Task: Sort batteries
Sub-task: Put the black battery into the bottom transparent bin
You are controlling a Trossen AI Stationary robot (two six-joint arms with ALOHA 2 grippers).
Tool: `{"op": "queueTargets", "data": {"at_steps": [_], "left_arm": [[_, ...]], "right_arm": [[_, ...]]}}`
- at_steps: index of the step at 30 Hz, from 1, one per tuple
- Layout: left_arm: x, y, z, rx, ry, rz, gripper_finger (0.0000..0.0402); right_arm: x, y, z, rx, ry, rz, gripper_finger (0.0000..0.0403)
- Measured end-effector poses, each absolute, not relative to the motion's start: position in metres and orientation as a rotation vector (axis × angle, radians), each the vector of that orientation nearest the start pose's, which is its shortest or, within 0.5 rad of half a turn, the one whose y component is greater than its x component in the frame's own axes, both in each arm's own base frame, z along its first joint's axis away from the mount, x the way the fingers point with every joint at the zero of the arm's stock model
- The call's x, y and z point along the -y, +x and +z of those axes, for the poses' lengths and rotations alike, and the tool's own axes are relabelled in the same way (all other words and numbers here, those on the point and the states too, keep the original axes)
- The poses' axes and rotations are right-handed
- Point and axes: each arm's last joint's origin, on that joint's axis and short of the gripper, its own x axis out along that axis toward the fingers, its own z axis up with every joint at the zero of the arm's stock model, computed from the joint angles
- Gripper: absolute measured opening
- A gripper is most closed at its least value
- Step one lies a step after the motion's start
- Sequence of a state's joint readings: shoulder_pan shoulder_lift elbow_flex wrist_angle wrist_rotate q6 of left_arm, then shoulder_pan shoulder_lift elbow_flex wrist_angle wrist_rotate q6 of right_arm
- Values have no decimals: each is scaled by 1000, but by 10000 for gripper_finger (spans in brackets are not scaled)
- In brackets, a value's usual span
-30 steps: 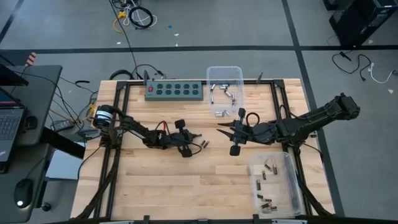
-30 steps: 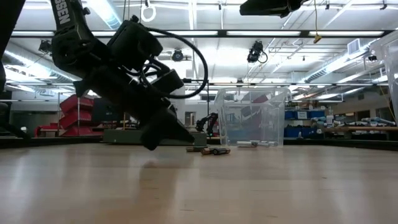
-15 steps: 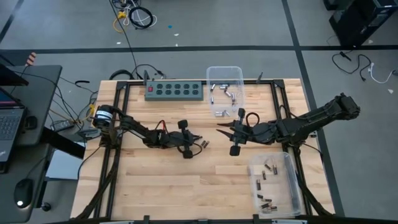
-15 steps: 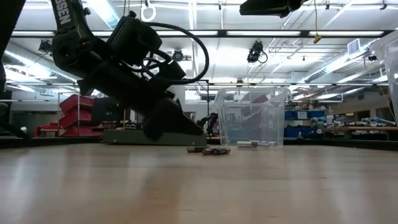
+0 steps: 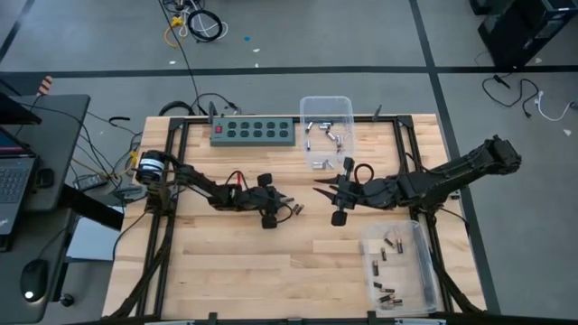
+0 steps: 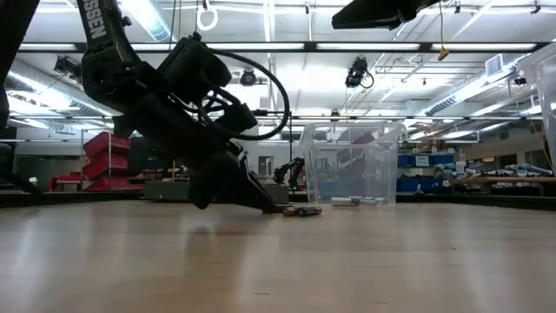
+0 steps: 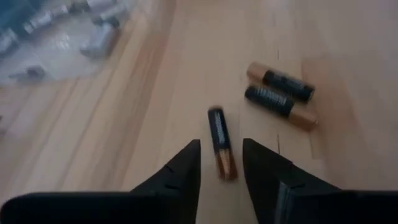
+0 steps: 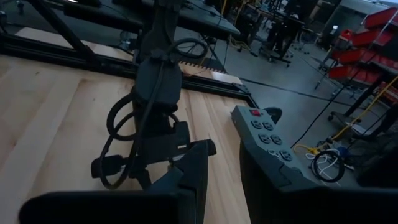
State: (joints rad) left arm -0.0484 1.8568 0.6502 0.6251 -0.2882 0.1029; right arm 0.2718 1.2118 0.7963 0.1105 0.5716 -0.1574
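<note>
Three black-and-copper batteries lie loose on the wooden table near its middle [image 5: 296, 209]. In the left wrist view, two of them [image 7: 280, 93] lie side by side. The third [image 7: 221, 142] lies with its copper end between the fingertips of my left gripper [image 7: 221, 163], which is open and low over the table; I see no touch. My right gripper [image 5: 321, 186] hovers open to their right, above the table, with nothing between its fingers [image 8: 224, 177].
A clear bin [image 5: 327, 133] with silvery batteries stands at the far edge, beside a green power strip [image 5: 254, 132]. Another clear bin [image 5: 400, 266] with dark batteries stands near right. Bare wood lies in front of both arms.
My left gripper has swung a little at the wrist, and its fingertips have sunk to the table at the loose batteries.
</note>
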Motion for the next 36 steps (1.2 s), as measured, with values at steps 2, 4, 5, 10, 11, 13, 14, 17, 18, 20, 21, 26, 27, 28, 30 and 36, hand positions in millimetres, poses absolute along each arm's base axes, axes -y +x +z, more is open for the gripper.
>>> {"op": "queueTargets", "data": {"at_steps": [2,4,5,10,11,13,14,17,18,20,21,26,27,28,30,36], "left_arm": [[6,317,95,-601,188,198,128],[5,317,95,-608,184,195,136],[5,317,94,-610,182,194,137],[5,318,89,-613,182,192,138],[5,318,89,-611,182,192,137],[5,318,89,-614,181,192,137],[5,318,89,-614,181,193,137],[4,318,88,-614,182,204,136],[4,318,88,-616,183,204,134],[4,318,88,-619,183,204,128],[4,318,88,-619,182,205,123],[5,318,87,-623,168,206,74],[5,318,87,-624,168,206,61],[5,317,87,-624,169,206,47],[5,317,87,-625,171,210,21],[4,318,89,-602,199,235,12]], "right_arm": [[-54,258,279,-303,-279,-280,80],[-53,259,279,-304,-279,-285,80],[-53,259,279,-304,-279,-287,80],[-50,259,279,-305,-273,-282,80],[-50,260,279,-303,-271,-276,80],[-49,260,279,-301,-267,-264,80],[-49,260,279,-300,-265,-262,80],[-49,260,279,-299,-260,-260,80],[-49,260,279,-299,-260,-260,80],[-49,260,279,-299,-259,-260,80],[-49,260,279,-299,-259,-259,80],[-49,260,279,-299,-259,-259,80],[-49,260,279,-299,-259,-259,80],[-49,260,279,-299,-259,-259,80],[-49,260,279,-299,-259,-259,80],[-49,260,279,-300,-259,-259,80]]}}
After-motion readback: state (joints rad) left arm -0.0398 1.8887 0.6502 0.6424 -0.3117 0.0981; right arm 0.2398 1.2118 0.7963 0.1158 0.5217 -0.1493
